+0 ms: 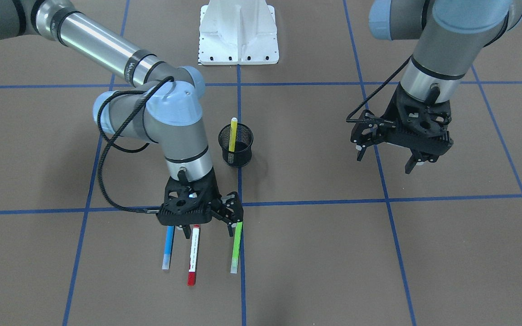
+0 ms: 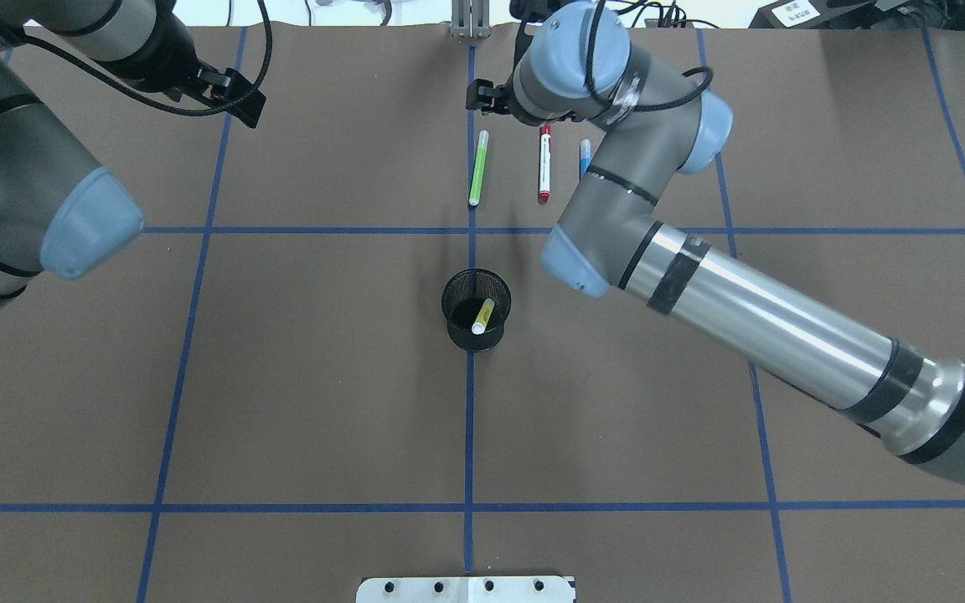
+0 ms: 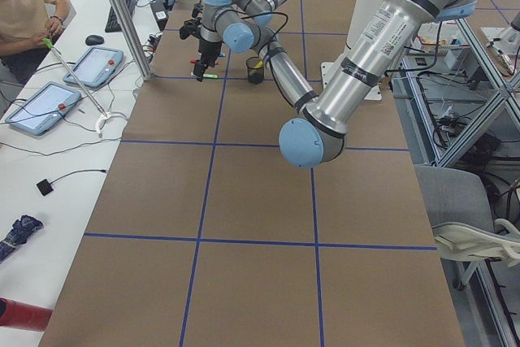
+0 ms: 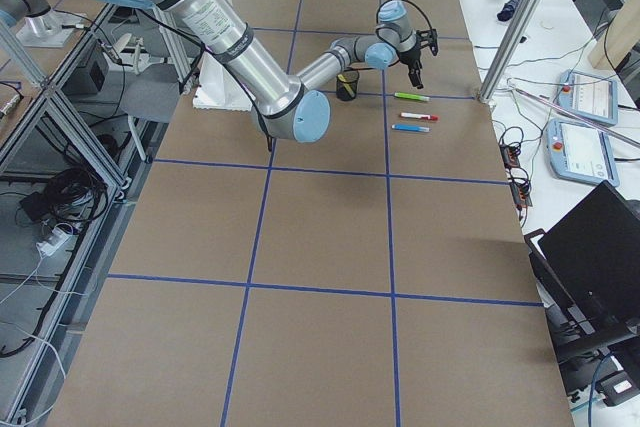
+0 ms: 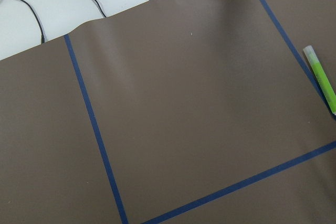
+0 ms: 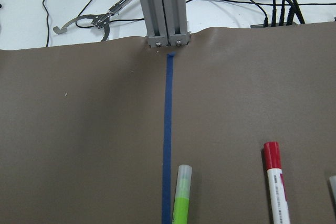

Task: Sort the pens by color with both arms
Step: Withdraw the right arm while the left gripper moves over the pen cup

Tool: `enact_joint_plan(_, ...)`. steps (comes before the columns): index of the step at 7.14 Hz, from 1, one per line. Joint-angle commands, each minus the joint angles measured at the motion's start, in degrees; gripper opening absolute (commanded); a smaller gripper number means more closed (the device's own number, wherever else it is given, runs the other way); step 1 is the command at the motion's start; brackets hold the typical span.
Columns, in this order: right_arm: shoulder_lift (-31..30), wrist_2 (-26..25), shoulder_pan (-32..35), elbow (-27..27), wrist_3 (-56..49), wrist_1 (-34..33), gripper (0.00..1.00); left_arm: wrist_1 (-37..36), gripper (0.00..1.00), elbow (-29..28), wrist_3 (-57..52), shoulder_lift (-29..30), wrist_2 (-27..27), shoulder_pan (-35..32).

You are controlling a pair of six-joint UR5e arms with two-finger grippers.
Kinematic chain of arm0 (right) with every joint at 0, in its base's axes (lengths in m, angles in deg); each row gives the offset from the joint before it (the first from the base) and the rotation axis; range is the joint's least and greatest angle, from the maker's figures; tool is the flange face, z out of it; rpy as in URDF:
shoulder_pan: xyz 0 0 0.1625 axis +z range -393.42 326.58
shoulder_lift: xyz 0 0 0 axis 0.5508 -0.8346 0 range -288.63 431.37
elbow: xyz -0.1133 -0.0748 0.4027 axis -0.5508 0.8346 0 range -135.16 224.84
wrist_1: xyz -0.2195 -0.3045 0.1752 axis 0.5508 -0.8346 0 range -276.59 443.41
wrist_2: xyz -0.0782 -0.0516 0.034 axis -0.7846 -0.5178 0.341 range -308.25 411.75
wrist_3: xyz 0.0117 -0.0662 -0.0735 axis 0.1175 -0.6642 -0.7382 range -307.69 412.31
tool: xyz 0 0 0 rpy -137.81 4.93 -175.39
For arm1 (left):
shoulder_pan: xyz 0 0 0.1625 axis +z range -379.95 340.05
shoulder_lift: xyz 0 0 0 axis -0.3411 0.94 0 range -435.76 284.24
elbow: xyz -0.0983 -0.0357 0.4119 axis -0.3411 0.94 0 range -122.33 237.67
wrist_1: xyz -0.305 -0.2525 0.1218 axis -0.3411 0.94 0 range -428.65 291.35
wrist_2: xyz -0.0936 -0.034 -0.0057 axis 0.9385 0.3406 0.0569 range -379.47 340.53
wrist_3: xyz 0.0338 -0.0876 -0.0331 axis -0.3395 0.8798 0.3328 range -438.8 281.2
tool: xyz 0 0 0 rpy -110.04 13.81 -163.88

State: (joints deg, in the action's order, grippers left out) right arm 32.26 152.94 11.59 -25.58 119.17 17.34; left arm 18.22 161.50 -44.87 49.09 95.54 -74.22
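Table (image 1: 315, 253): brown sheet with a blue tape grid.
Right arm (image 1: 107, 47) reaches out to the pen row. Left arm (image 1: 442, 50) hangs on its own side, well apart from the pens.
Right gripper (image 1: 209, 228): fingers spread wide and holding nothing, above the row, nearest the light green pen (image 1: 236, 246).
Left gripper (image 1: 385, 160): fingers wide, empty.
Black mesh cup (image 1: 236, 145) sits on the centre line, with the yellow pen (image 1: 233, 134) leaning inside it.
The light green pen, red-capped pen (image 1: 192, 258) and blue pen (image 1: 167, 251) lie flat side by side, none touching.

Progress, for you to check: one pen of four is in the cup and three remain on the table. I judge the task about a quarter done.

Views: overhead hides the right gripper's fingers under the wrist, while the front-facing view shows you them spread. The right wrist view gives only the green and red cap ends, no fingers.
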Motion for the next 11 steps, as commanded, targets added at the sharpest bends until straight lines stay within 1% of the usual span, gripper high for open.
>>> enact_joint_plan(1, -4.46, 15.03, 7.52, -5.57, -5.91, -7.62, 1.0, -1.95, 1.0, -0.11, 6.29, 0.4, -0.23, 4.16)
enact_joint_plan(2, -6.57, 17.26, 9.81, -9.61, -12.31, -15.67, 1.0, -5.36, 1.0, 0.06, 9.02, 1.62, -0.23, 5.92)
enact_joint_plan(3, -9.72, 19.11, 12.62, -13.22, -19.86, -19.84, 1.0, -9.74, 1.0, 0.06, 12.96, 4.67, -0.23, 8.55)
enact_joint_plan(4, -13.85, 22.0, 15.43, -15.43, -25.67, -21.27, 1.0, -13.96, 1.0, 0.15, 18.48, 7.92, -0.23, 11.27)
enact_joint_plan(5, -15.97, 22.29, 17.89, -15.45, -32.61, -21.29, 1.0, -14.79, 1.0, -0.46, 23.93, 9.78, -0.23, 13.56)
enact_joint_plan(6, -18.17, 23.42, 19.74, -15.45, -35.2, -21.81, 1.0, -17.23, 1.0, -2.21, 24.42, 12.41, -0.14, 14.8)
enact_joint_plan(7, -19.85, 25.0, 21.76, -15.54, -39.23, -21.99, 1.0, -21.26, 1.0, -6.31, 25.47, 17.92, -0.23, 17.25)
enact_joint_plan(8, -21.43, 25.19, 22.57, -15.62, -42.4, -21.82, 1.0, -22.0, 0.99, -12.27, 26.96, 23.02, -0.14, 18.06)
enact_joint_plan(9, -22.49, 25.1, 22.66, -16.67, -43.04, -21.82, 1.0, -21.83, 0.98, -17.99, 27.06, 26.55, -0.05, 19.89)
enact_joint_plan(10, -22.5, 24.93, 22.75, -16.68, -43.05, -21.82, 1.0, -21.48, 0.88, -20.65, 27.33, 28.16, -0.31, 21.22)
enact_joint_plan(11, -22.59, 24.84, 22.75, -16.77, -43.13, -21.73, 1.0, -20.34, 0.77, -20.94, 27.16, 27.91, -0.58, 22.45)
